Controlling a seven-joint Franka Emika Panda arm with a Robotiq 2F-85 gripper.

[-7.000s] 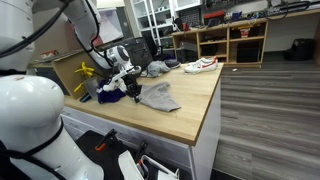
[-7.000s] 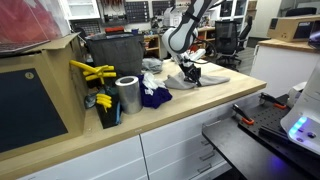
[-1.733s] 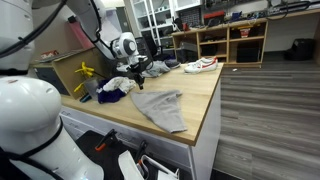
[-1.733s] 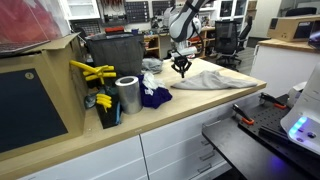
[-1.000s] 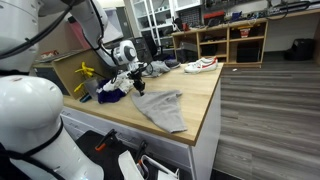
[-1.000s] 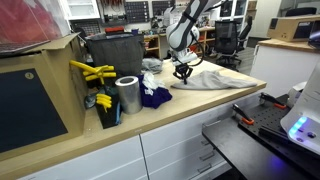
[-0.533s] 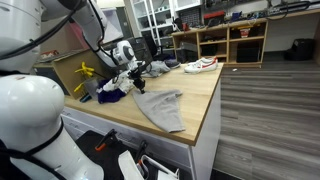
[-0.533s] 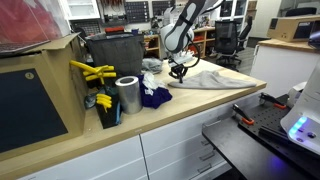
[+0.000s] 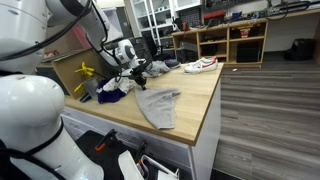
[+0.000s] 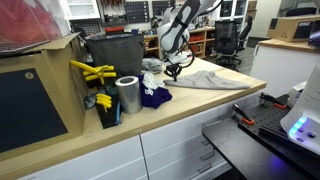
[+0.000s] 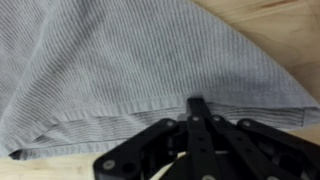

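Note:
A grey ribbed cloth lies spread on the wooden table in both exterior views (image 9: 158, 105) (image 10: 212, 78) and fills the wrist view (image 11: 130, 60). My gripper (image 11: 197, 104) is shut, its fingertips pinched together on the cloth's hemmed edge. In both exterior views the gripper (image 9: 139, 80) (image 10: 173, 71) is low over the table at the cloth's end nearest the blue cloth, with the cloth trailing away from it.
A dark blue cloth (image 10: 153, 96), a metal can (image 10: 127, 95), yellow tools (image 10: 92, 72) and a black bin (image 10: 115, 55) stand beside the gripper. A white shoe (image 9: 200, 65) lies at the far table end. The table edge (image 9: 205, 125) drops to the floor.
My gripper has dropped and moved back from the table's front edge, staying shut. The grey cloth has been spread out, its loose end now nearer the table's front edge.

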